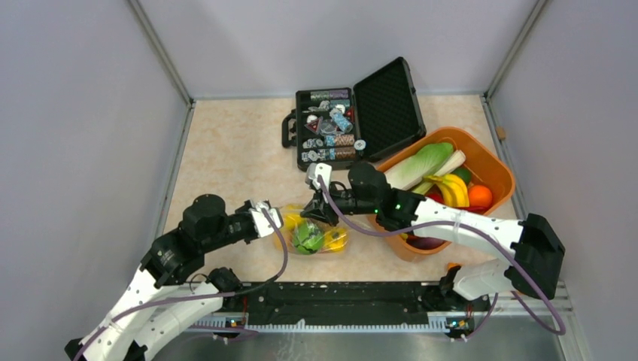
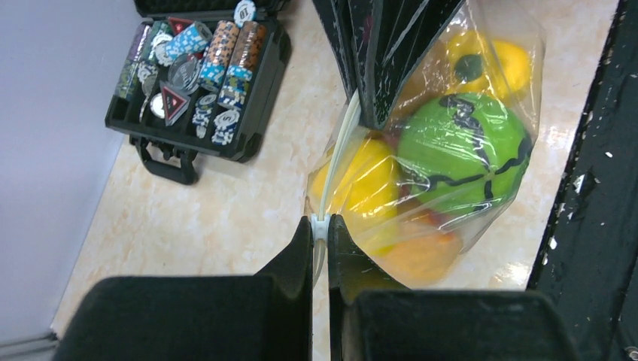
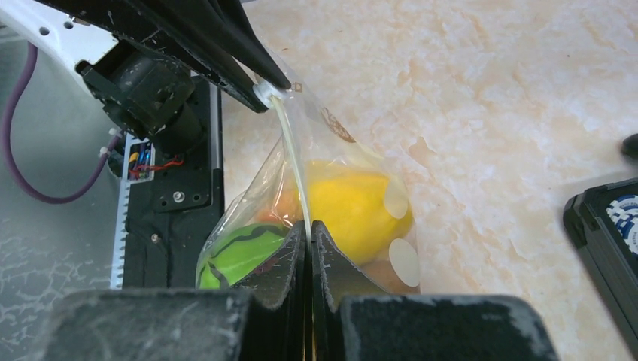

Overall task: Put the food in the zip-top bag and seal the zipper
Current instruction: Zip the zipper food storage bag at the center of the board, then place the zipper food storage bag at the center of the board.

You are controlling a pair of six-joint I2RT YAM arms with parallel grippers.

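The clear zip-top bag [image 1: 316, 237] hangs between both grippers near the table's front middle. It holds food: a green watermelon, a yellow pepper [image 3: 353, 207] and an orange piece [image 2: 421, 256]. My left gripper [image 2: 320, 226] is shut on the white slider at one end of the zipper [image 2: 338, 150]. My right gripper [image 3: 308, 229] is shut on the zipper strip [image 3: 292, 158] further along. In the top view the left gripper [image 1: 275, 219] is at the bag's left and the right gripper [image 1: 310, 213] just above it.
An open black case [image 1: 350, 120] of poker chips lies at the back centre. An orange tub [image 1: 493, 169] with more toy food, including bananas and a cabbage, stands at the right. The black base rail [image 1: 346, 297] runs along the front edge.
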